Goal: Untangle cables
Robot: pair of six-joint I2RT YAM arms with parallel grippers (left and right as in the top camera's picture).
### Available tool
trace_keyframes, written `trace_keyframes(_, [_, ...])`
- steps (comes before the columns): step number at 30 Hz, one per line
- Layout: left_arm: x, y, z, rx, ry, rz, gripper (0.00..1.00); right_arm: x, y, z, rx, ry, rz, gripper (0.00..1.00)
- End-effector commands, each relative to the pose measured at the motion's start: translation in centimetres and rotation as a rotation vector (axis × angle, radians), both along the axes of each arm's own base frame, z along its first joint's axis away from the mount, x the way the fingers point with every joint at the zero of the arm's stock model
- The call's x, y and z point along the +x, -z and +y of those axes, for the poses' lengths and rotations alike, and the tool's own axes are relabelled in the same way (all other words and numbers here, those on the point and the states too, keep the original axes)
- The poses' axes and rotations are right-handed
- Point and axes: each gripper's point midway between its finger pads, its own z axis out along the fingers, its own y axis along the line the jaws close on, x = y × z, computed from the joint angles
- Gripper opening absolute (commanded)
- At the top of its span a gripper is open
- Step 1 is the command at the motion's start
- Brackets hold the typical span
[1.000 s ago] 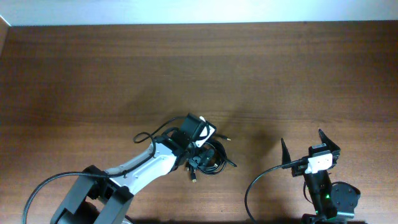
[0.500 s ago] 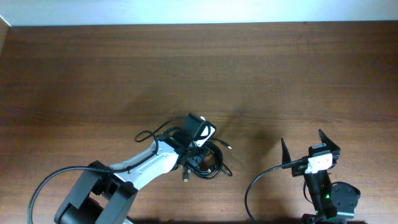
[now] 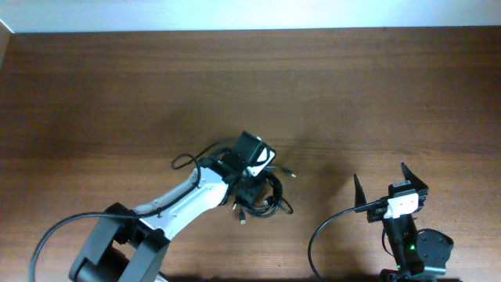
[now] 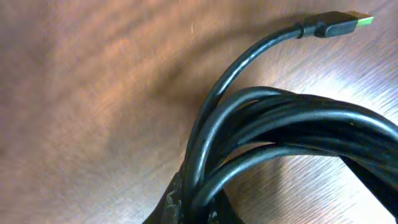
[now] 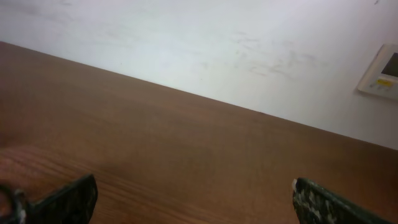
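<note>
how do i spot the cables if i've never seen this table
On the brown wooden table, follow the white left arm in from the lower left to its tip, just below centre. The cables are the small black coil there. Unlike the thicker wires at the arm bases, they are thin, with small plugs poking out.

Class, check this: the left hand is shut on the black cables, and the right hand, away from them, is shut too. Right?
No: the right hand is open, as the overhead view shows. The left hand is indeed shut on the cables.
</note>
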Motion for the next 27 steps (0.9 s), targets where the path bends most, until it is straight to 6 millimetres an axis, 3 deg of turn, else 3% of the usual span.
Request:
trace_keyframes(1, [2.5,-6.4,-2.0,-0.112,0.007,-0.152,0.0,0.0,0.2,0.0,0.004,0.002,0.003,0.99])
trace_keyframes(6, [3.6,-13.8,-2.8,-0.229,0.046,-0.362,0.0,0.0,0.2,0.0,0.003,0.002,0.003,0.99])
trace_keyframes(9, [3.7,-16.7,-2.9,-0.279,0.046,-0.437,0.0,0.0,0.2,0.0,0.003,0.002,0.003,0.99])
trace_keyframes(19, [2.6,-21.2,-2.4,-0.34,0.08,-0.55,0.0,0.0,0.2,0.0,0.004,0.002,0.003,0.99])
trace_keyframes(22, [1.2,-22.1,-3.9,-0.378,0.25,-0.568,0.0,0.0,0.1,0.0,0.003,0.002,0.0,0.99])
trace_keyframes(27, [-2.9,-23.9,-7.8,-0.528,0.64,-0.602,0.0,0.0,0.1,0.0,0.003,0.002,-0.001,0.99])
